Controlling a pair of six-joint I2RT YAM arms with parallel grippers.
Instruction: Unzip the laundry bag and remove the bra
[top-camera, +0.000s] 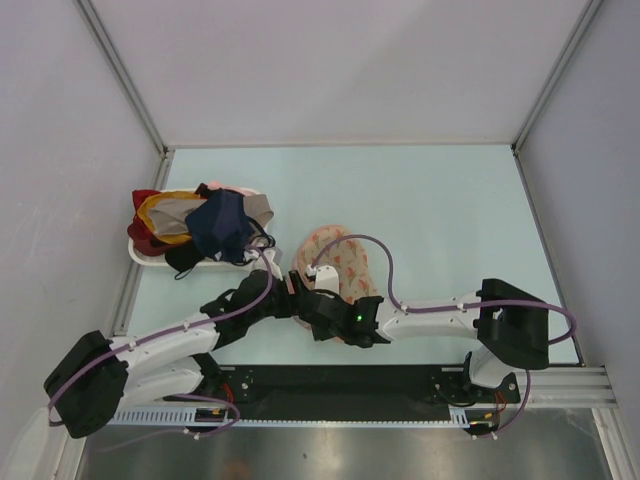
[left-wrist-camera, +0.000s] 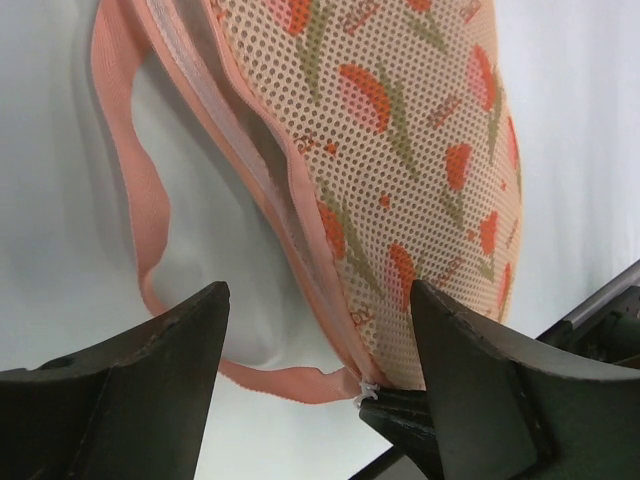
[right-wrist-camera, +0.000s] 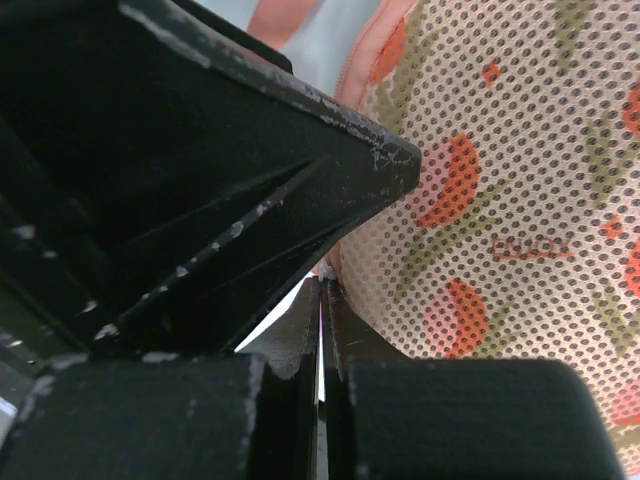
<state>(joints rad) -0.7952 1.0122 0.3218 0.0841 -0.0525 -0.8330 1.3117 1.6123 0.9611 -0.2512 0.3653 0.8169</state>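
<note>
The laundry bag (top-camera: 338, 258) is a beige-pink mesh pouch with red-orange motifs, lying at the table's middle front. In the left wrist view the bag (left-wrist-camera: 400, 150) shows its pink zip rim (left-wrist-camera: 300, 250) and a loose pink band (left-wrist-camera: 140, 220) beside it. My left gripper (top-camera: 288, 287) is open, and its fingers (left-wrist-camera: 160, 370) straddle the bag's near end. My right gripper (top-camera: 318, 297) is shut on the small white zip pull (left-wrist-camera: 368, 393) at that end; the pull also shows in the right wrist view (right-wrist-camera: 322, 272). The bra is hidden.
A white tray (top-camera: 140, 256) with a heap of navy, red and yellow garments (top-camera: 205, 225) stands at the left. The black base rail (top-camera: 350, 380) runs along the near edge. Metal frame posts (top-camera: 150, 120) and white walls bound the table.
</note>
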